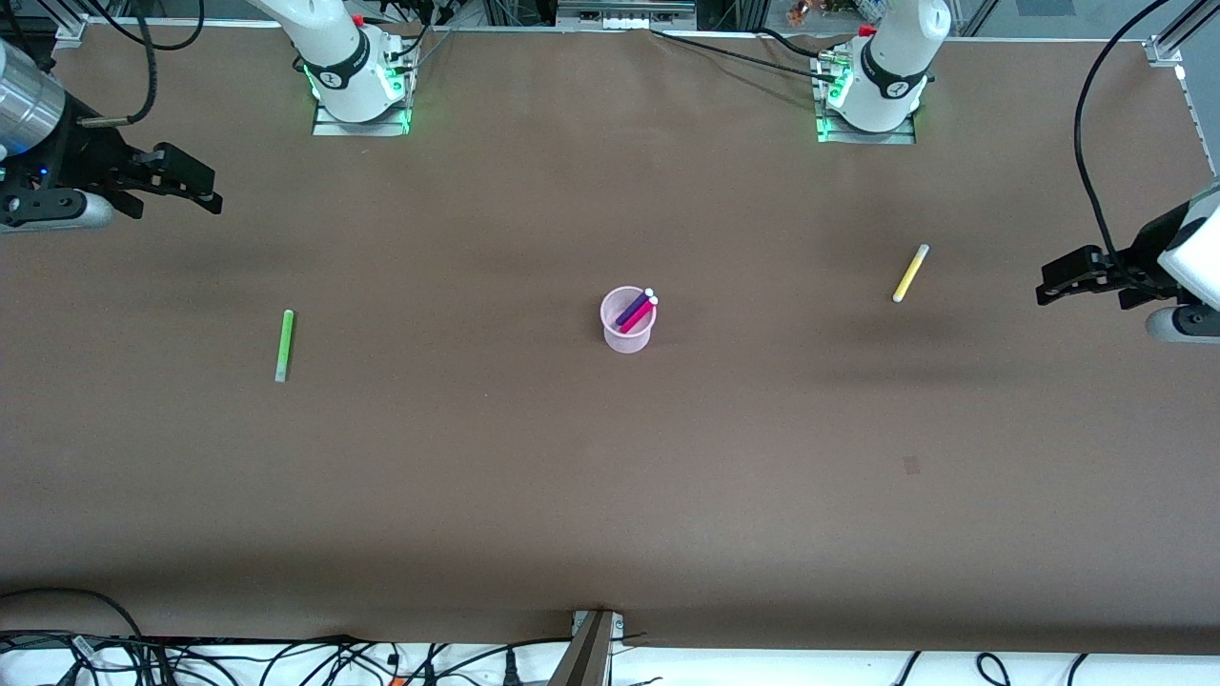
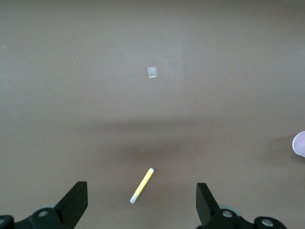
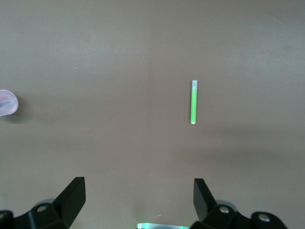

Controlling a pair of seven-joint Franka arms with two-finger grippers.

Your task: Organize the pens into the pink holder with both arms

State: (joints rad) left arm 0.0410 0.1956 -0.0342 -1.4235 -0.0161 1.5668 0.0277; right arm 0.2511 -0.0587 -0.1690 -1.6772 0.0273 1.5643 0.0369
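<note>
The pink holder (image 1: 627, 322) stands mid-table with the purple pen (image 1: 631, 309) and the magenta-pink pen (image 1: 640, 312) leaning in it. The green pen (image 1: 284, 345) lies flat toward the right arm's end of the table; it also shows in the right wrist view (image 3: 194, 101). The yellow pen (image 1: 910, 272) lies flat toward the left arm's end; it also shows in the left wrist view (image 2: 142, 185). My left gripper (image 1: 1058, 282) is open and empty, raised at the left arm's end of the table. My right gripper (image 1: 195, 181) is open and empty, raised at the right arm's end.
A small pale patch (image 1: 911, 465) marks the brown table cover nearer to the front camera than the yellow pen. The two arm bases (image 1: 360, 90) stand along the table edge farthest from the front camera. Cables lie along the edge nearest it.
</note>
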